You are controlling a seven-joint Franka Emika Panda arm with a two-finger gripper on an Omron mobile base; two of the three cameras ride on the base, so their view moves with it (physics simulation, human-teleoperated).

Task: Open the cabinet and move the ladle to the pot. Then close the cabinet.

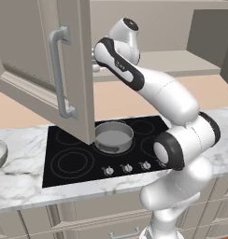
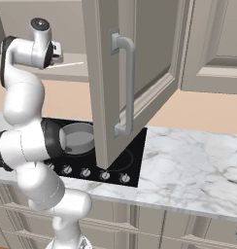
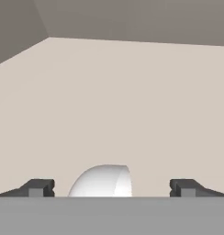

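Our end effector (image 3: 112,188) stands wide open and holds nothing. The ladle (image 3: 104,181) bowl lies just between its fingertips; its handle runs sideways along the cabinet (image 2: 135,58) shelf.

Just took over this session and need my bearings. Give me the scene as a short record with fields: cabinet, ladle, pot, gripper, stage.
cabinet: door swung wide open over the cooktop
ladle: on the cabinet shelf; thin handle shows beside the hand, pale bowl lies between the fingertips
pot: on the cooktop, nothing visible in it
gripper: open, reached into the cabinet, jaws either side of the ladle bowl, not closed on it
stage: cabinet opened; ladle not yet grasped
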